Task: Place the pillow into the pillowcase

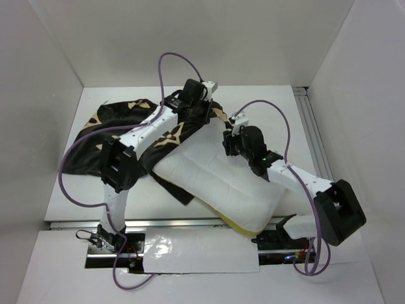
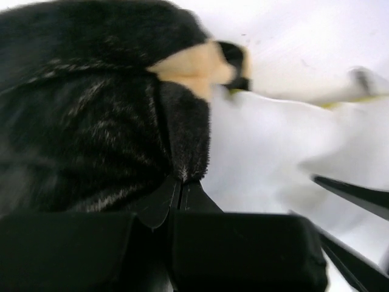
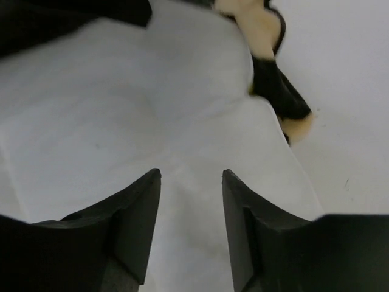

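pillow [image 1: 221,183] far corner hidden under pillowcase [image 1: 107,136]; left hand [image 2: 182,185] clenched on pillowcase edge, blurred; right hand [image 3: 191,182] released over pillow

You see the pillowcase [image 1: 95,136] as thick, fuzzy plush cloth: a dark pile with a faint sheen and tan printed patches. The pillow [image 1: 218,180] is smooth, matt white cloth, softly creased. The left gripper [image 2: 182,191] and right gripper [image 3: 191,207] both look like matt black plastic. The worktop [image 1: 145,202] is smooth and white, and the rail [image 1: 314,136] along its edge looks like brushed metal.
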